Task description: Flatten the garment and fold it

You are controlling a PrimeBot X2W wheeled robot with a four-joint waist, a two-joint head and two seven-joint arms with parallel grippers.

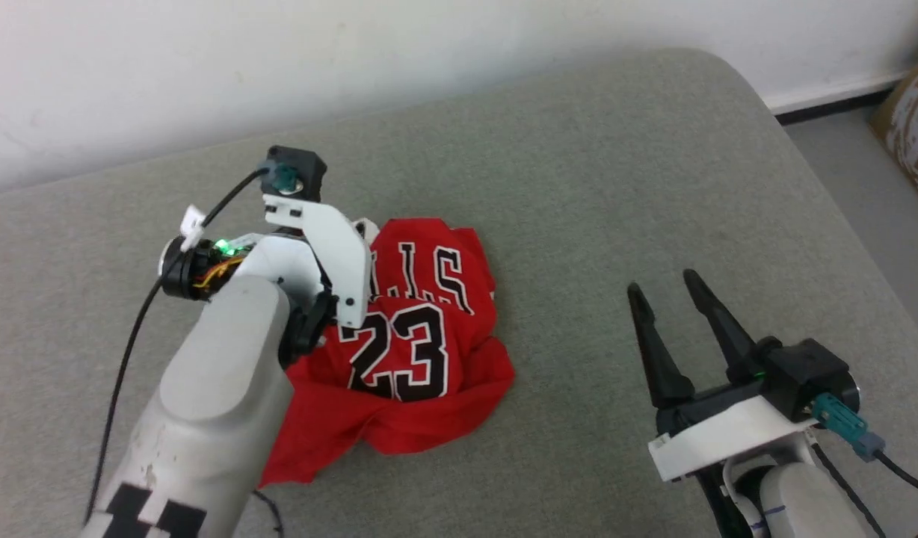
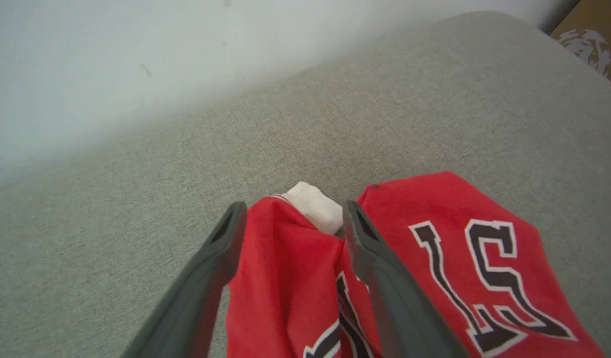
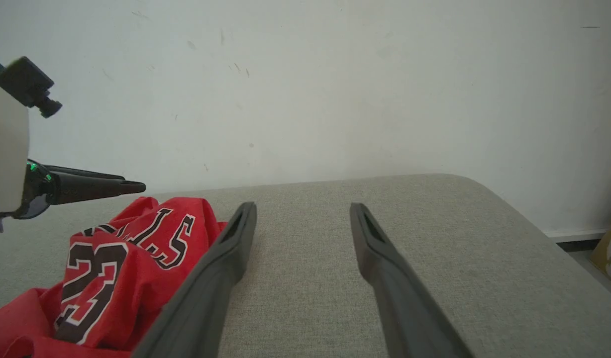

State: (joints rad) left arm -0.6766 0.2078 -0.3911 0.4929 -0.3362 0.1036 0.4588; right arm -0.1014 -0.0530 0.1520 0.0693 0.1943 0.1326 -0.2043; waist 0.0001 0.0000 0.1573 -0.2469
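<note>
The garment [image 1: 421, 336] lies crumpled in a heap on the grey cushion, a red jersey with black white-outlined lettering and the number 23 facing up. My left arm [image 1: 227, 351] reaches over its left side. In the left wrist view my left gripper [image 2: 293, 209] is open, its fingers [image 2: 370, 258] straddling a raised red fold with a white bit of sleeve [image 2: 313, 201] at its tip. From the right wrist view the left gripper [image 3: 136, 186] hovers just above the garment [image 3: 116, 258]. My right gripper [image 1: 662, 282] stands open and empty to the garment's right, well apart from it; its own view shows the right gripper [image 3: 303, 209] over bare cushion.
The grey padded surface [image 1: 578, 187] runs back to a white wall [image 1: 279, 60] and ends in a rounded corner at the right. Beyond that corner are grey floor [image 1: 863, 149] and a cardboard box [image 1: 915, 127]. A black cable [image 1: 122, 373] hangs along my left arm.
</note>
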